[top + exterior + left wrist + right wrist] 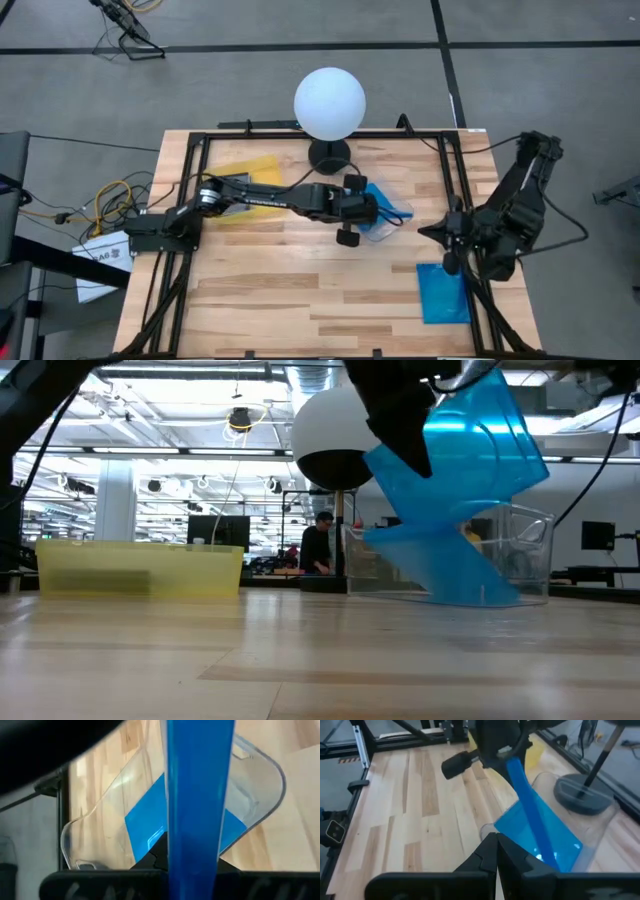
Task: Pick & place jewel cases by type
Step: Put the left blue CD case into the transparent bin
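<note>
A blue jewel case (522, 785) is held clamped in the left gripper (358, 212) over the clear plastic tray (520, 550), near the middle of the table (300, 300). The case hangs on edge, tilted, with its lower end down among the tray's walls in the low view. At least one more blue case (145, 827) is seen lying flat inside that tray, so the sorting of the blue type is judged to be under way — one placed, one about to be set down.

Another blue case (443, 292) lies on the bare wood by the right arm and is not yet sorted. The right gripper (496, 851) is parked just beside it at the table's right side, fingers pressed together and holding nothing.

The yellow tray (245, 172) sits behind the left arm; a grey case can be made out inside it, though the arm covers part of it from above, and it shows as a dark shape through the wall in the low view. No other grey or dark case can be picked out anywhere. How many blue cases are stacked in the clear tray cannot be told — the held case and the gripper cover them. Whether the held case touches the tray floor is also unclear.
</note>
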Motion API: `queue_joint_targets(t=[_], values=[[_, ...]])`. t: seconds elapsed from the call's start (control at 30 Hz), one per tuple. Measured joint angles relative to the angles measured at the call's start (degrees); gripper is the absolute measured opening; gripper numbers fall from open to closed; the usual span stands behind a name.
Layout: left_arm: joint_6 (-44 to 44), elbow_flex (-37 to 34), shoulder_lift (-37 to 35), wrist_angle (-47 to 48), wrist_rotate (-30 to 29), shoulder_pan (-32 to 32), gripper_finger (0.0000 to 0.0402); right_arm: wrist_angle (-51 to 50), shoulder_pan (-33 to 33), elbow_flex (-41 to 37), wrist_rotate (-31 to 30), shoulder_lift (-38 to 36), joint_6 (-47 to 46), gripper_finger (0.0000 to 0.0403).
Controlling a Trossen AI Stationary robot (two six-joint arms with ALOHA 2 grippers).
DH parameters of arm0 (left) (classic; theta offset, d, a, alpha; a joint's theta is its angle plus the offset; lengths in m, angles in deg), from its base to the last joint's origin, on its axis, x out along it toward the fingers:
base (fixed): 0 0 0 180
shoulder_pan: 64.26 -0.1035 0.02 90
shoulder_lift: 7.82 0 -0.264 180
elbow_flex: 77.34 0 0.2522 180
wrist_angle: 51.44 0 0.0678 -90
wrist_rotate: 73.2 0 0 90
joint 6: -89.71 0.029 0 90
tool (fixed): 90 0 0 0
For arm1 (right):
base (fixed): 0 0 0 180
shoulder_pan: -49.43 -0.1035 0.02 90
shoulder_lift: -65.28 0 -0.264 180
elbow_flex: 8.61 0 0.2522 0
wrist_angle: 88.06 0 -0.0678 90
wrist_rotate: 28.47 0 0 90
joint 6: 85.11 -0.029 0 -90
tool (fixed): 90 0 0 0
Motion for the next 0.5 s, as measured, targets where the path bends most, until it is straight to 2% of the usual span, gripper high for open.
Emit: queue_joint_targets(t=[0.13,0.3,0.5], values=[[-0.4,-9.2,-6.2,-9.2,-0.4,0.4,0.0003,-0.8,-1.2,0.0,-1.1,0.0,0.0,0.0000],[-0.4,-28.5,-17.9,-32.9,0.6,0.5,0.0002,-1.6,-1.0,0.0,-1.3,0.0,0.0,0.0000],[1.7,-54.7,-28.6,-67.9,11.7,-0.9,0.0002,-1.8,-0.8,0.0,-4.1,0.0,0.0,0.0000]])
